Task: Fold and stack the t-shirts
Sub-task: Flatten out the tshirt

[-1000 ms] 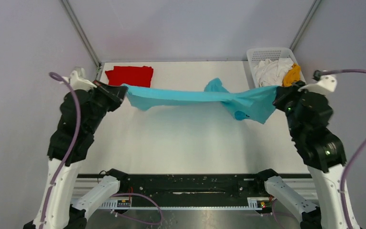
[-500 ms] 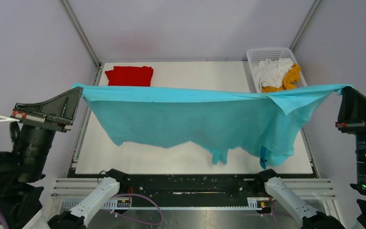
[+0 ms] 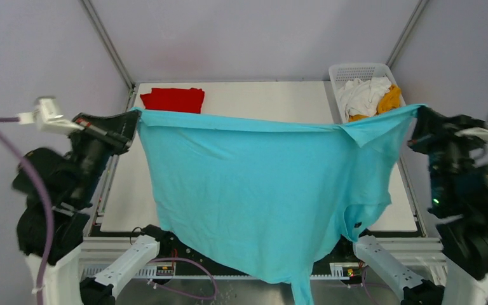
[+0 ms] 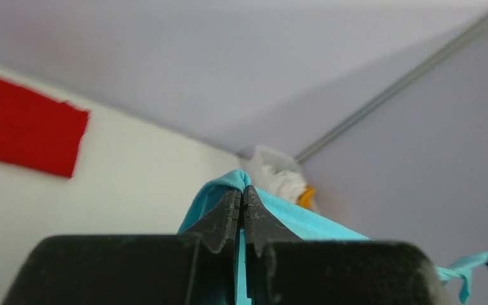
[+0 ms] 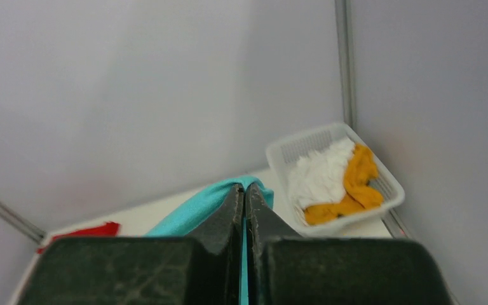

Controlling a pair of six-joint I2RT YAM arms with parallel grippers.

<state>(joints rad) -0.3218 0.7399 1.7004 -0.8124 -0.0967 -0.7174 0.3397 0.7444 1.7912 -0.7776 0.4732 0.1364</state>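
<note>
The turquoise t-shirt [image 3: 260, 190] hangs spread in the air between both arms, its lower part drooping over the table's near edge. My left gripper [image 3: 135, 115] is shut on its left top corner, with cloth between the tips in the left wrist view [image 4: 242, 190]. My right gripper [image 3: 418, 112] is shut on the right top corner, seen in the right wrist view [image 5: 244, 188]. The folded red t-shirt [image 3: 173, 100] lies at the table's back left. The white t-shirt [image 3: 362, 94] and the mustard t-shirt [image 3: 389, 100] lie crumpled in the basket.
A white lattice basket [image 3: 346, 70] stands at the back right corner of the white table [image 3: 267, 95]. Grey enclosure walls stand at the back and both sides. A black rail and the arm bases run along the near edge, partly hidden by the hanging shirt.
Both grippers lifted the turquoise shirt from a stretched band high over the table, swung wide, then came a little inward; the shirt now hangs open and lower, over the near edge.
</note>
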